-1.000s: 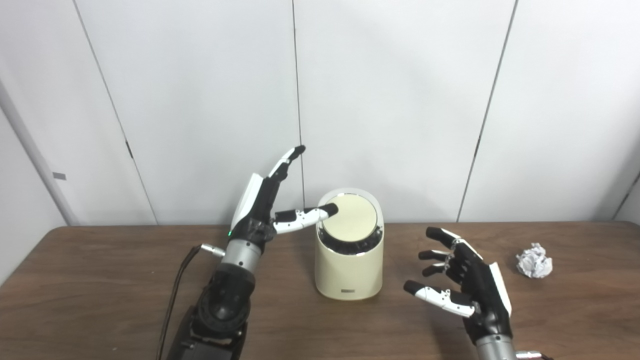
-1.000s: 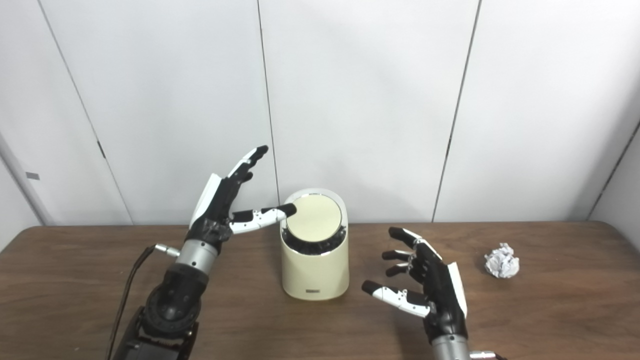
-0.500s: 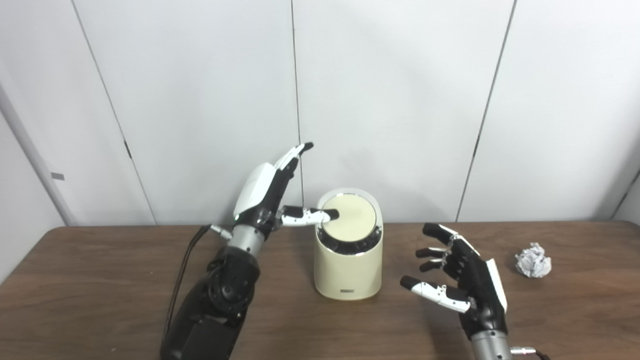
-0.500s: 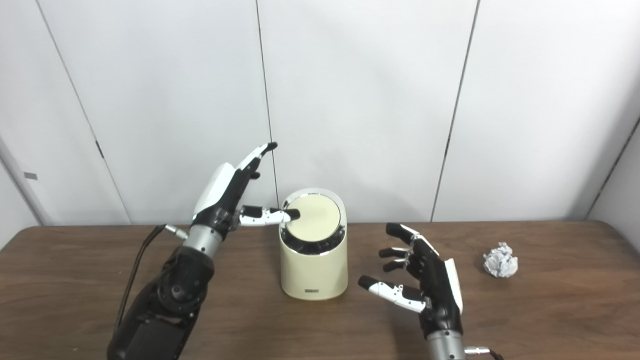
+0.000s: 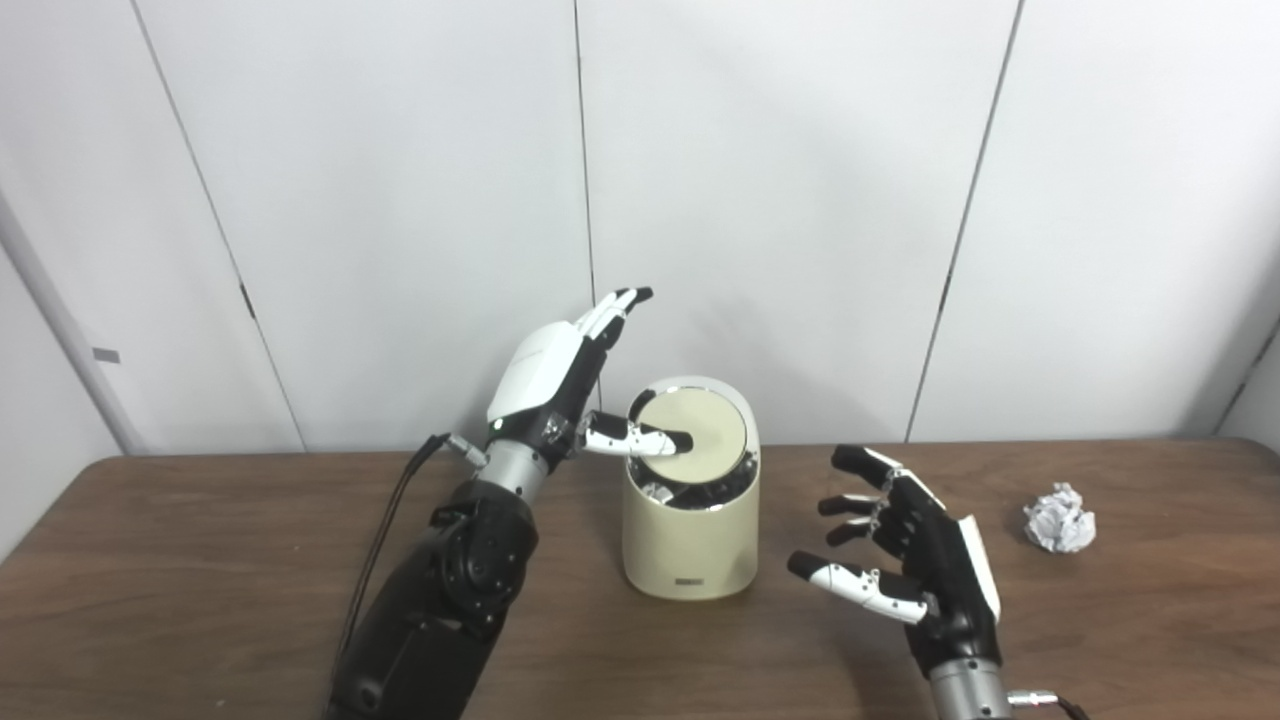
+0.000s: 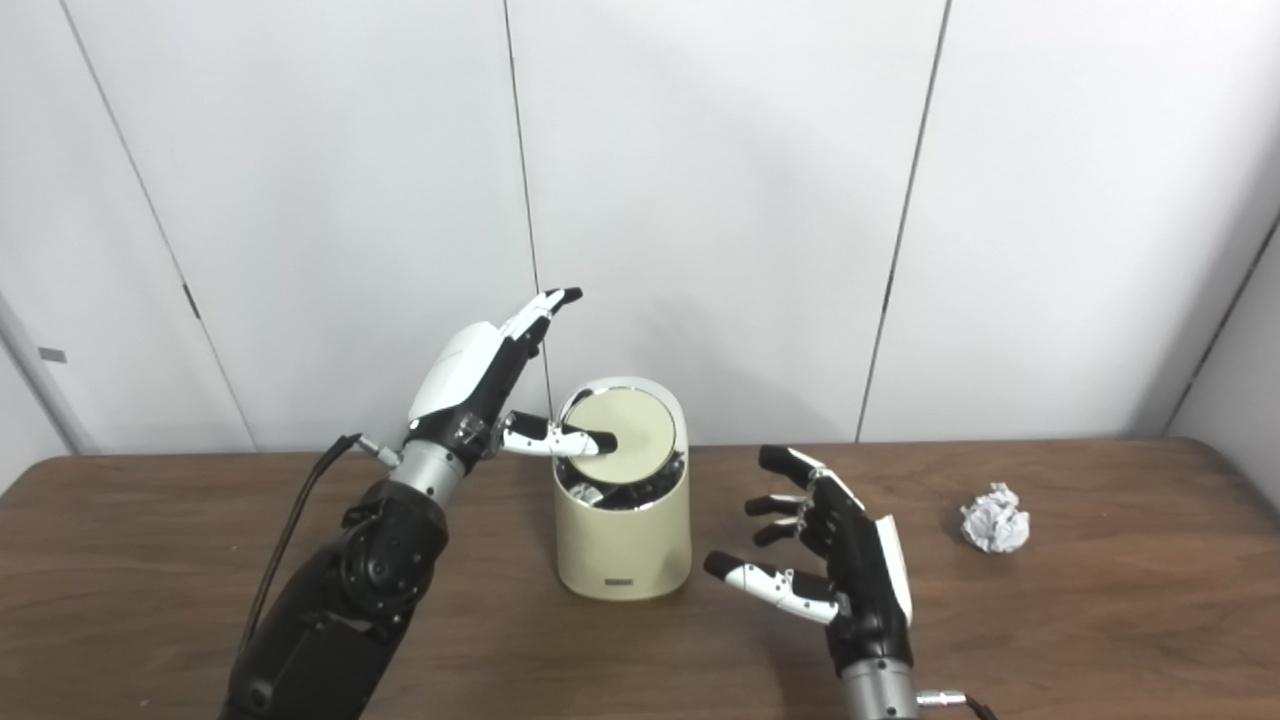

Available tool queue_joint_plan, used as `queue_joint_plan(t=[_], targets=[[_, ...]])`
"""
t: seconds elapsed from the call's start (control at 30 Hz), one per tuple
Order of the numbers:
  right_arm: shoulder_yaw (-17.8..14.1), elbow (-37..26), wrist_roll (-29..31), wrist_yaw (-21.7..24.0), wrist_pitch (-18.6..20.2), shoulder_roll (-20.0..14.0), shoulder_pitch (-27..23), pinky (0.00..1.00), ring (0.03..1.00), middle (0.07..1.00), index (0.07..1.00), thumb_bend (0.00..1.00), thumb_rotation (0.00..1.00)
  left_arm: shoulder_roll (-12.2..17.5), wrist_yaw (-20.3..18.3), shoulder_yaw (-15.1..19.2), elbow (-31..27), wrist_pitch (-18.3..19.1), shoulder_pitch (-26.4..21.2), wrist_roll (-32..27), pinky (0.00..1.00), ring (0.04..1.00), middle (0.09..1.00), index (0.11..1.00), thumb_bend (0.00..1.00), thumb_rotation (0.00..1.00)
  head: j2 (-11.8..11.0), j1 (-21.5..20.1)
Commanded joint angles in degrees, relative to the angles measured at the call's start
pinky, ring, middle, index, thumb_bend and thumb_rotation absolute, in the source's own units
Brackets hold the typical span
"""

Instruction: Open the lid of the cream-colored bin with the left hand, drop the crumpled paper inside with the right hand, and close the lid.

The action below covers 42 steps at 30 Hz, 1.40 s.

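Cream lid [image 5: 700, 420] under left hand's [image 5: 560, 385] thumb; both hands splayed, right hand [image 5: 915, 560] empty.

A dark brown wood-grain worktop [image 5: 200, 560] runs the full width of the scene against a white panelled wall. A cream-colored bin [image 5: 690, 540] stands on it near the middle. A crumpled paper [image 5: 1060, 518] lies well apart, toward the right edge.

Cream bin [image 5: 690, 545] (chrome-rimmed), white crumpled paper [image 5: 1059, 518], dark brown woodgrain table [image 5: 200, 560].
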Motion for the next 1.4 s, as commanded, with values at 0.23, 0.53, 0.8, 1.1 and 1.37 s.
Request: queue_joint_plan(t=[0.23,0.53,0.8,1.1,1.37], targets=[[0.17,-2.39,-0.35,-0.65,-2.22,0.72,-1.95,0.45,0.595,0.777,0.724,0.77,0.11,0.43,-0.29,-1.19,-1.49,0.45,-3.89,2.84,0.86,0.977,0.977,1.000,1.00,0.25,0.06,-0.25],[0.25,-3.35,-0.80,-0.91,-1.78,1.15,-1.62,0.46,0.594,0.779,0.727,0.75,0.11,0.28,-1.16,-2.31,-1.66,2.27,-3.33,4.28,0.87,0.966,0.979,1.000,0.99,0.21,0.65,-0.43],[0.27,-4.28,-0.65,-0.69,-1.11,1.23,-1.38,0.46,0.594,0.780,0.726,0.76,0.11,0.60,0.87,-5.49,-0.49,3.23,-3.23,11.65,0.84,0.951,0.968,1.000,0.98,0.19,0.99,-0.29],[0.44,-5.13,-0.65,-0.54,-0.61,1.29,-1.18,0.46,0.595,0.780,0.724,0.76,0.11,0.52,1.84,-8.02,1.45,3.53,-3.21,16.07,0.86,0.959,0.966,1.000,1.00,0.15,1.50,-0.38],[0.57,-6.36,-0.64,-0.35,0.18,1.41,-0.80,0.47,0.602,0.783,0.728,0.74,0.09,2.67,2.78,-14.19,2.96,6.01,-4.41,26.70,0.75,0.926,0.978,1.000,1.00,0.11,2.27,-0.31]])
